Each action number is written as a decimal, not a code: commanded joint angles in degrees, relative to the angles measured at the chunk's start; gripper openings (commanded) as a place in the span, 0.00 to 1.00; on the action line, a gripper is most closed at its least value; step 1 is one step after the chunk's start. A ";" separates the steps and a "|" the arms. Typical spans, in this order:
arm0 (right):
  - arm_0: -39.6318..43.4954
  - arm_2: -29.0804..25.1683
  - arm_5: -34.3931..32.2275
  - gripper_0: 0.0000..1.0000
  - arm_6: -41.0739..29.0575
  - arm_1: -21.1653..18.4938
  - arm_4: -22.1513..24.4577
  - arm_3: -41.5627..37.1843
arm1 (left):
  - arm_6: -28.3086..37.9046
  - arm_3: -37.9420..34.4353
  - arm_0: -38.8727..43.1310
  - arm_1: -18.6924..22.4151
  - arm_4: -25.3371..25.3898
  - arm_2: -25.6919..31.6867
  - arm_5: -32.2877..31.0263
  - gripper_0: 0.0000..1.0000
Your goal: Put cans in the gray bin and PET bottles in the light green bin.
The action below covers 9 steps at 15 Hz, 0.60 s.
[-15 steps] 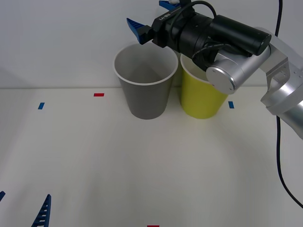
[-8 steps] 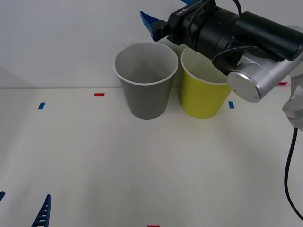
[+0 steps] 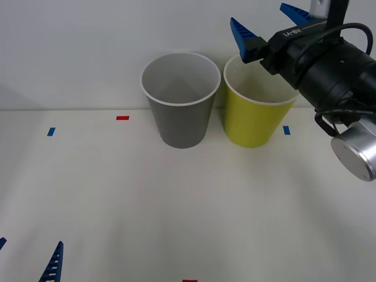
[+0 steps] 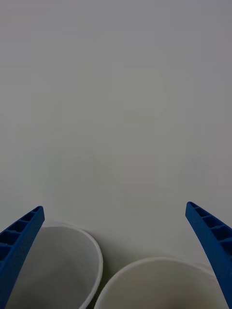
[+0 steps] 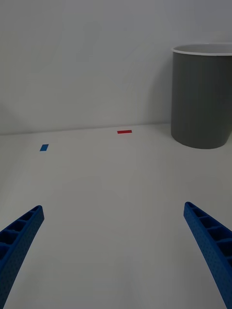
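Note:
The gray bin (image 3: 180, 114) and the light green bin (image 3: 252, 120) stand side by side at the back of the white table, both with white rims and white insides. My right gripper (image 3: 262, 19) hovers open above the light green bin's mouth, with nothing between its blue fingers. In the right wrist view my right gripper (image 4: 115, 212) is spread wide over two white bin mouths, one (image 4: 58, 260) farther and one (image 4: 154, 285) nearer. My left gripper (image 3: 26, 254) waits open low at the front left; its wrist view shows the gray bin (image 5: 203, 96) beyond the left gripper (image 5: 113, 207). Cans and PET bottles are out of view.
Small red tape marks (image 3: 122, 117) and blue tape marks (image 3: 51, 131) lie on the table (image 3: 176, 205). A white wall rises right behind the bins. The right arm's black body and cable hang over the table's back right.
My right gripper has swung to the right, from above the gray bin to above the light green bin, staying open. The left gripper has not moved.

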 commanded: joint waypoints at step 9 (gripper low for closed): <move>29.65 -8.33 -3.77 1.00 -0.31 2.26 2.10 -12.38 | 0.00 0.00 0.00 0.00 0.00 0.00 0.00 1.00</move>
